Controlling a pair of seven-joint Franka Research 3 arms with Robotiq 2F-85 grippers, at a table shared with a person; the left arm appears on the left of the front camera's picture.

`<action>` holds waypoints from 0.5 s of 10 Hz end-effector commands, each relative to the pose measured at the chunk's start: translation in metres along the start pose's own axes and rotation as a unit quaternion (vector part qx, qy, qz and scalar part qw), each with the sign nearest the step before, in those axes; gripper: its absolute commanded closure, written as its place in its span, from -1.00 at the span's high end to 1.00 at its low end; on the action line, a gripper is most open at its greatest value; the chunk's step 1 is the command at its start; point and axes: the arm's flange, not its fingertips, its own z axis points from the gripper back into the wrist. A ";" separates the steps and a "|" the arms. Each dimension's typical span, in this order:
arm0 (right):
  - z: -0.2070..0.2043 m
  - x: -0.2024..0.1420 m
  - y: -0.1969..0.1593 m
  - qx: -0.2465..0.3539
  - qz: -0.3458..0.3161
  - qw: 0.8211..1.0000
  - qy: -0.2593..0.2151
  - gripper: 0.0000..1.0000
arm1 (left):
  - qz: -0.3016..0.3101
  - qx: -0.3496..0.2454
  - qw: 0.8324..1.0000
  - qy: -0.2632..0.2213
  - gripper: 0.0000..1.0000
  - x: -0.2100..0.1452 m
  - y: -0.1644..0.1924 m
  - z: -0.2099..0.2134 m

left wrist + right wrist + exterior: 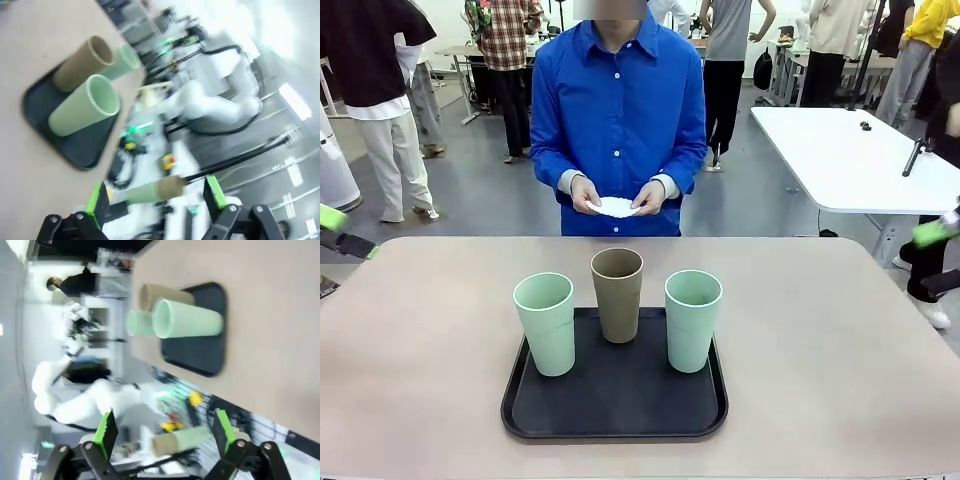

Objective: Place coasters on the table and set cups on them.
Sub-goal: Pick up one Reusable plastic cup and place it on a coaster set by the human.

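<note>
Coasters [616, 207] are lying as a small white stack in the hands of a person standing at the far side of the bench [420, 350], while both robot tools are hanging released at its two ends. The left tool [155, 197] is spreading its green-padded fingers [97, 200] wide and is gripping nothing of the task. The right tool [164, 430] is doing the same from the opposite end.

Between them, a black tray [620, 422] is sitting near the robot's edge of the bench and is carrying all three cups upright. A mint cup [546, 322] is standing at the robot's left, an olive-brown cup [617, 293] at the middle rear, and a second mint cup [692, 318] at the right, each apart from the others. No coaster is lying on the bench yet, so the task is looking barely begun.

The lacy paper rounds are likely proving feather-light, limp and easy to crease. Pinching one by its scalloped rim is looking wiser than pressing on its centre. The tumblers are appearing stiff, light and matte, so hardly slippery. Being narrower at the base, they are probably tipping easily, and a hold across the mid-body is seeming safest.
</note>
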 end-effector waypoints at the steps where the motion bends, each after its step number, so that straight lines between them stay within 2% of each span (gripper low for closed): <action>1: 0.025 -0.002 -0.006 0.096 -0.055 0.993 -0.051 1.00 | 0.109 -0.059 0.992 -0.034 1.00 0.002 0.031 0.043; 3: 0.043 -0.007 -0.016 0.098 -0.064 0.992 -0.057 1.00 | 0.146 -0.047 0.987 -0.045 1.00 -0.013 0.044 0.065; 5: 0.049 -0.005 -0.022 0.068 -0.051 0.995 -0.047 1.00 | 0.170 -0.025 0.983 -0.057 1.00 -0.026 0.058 0.078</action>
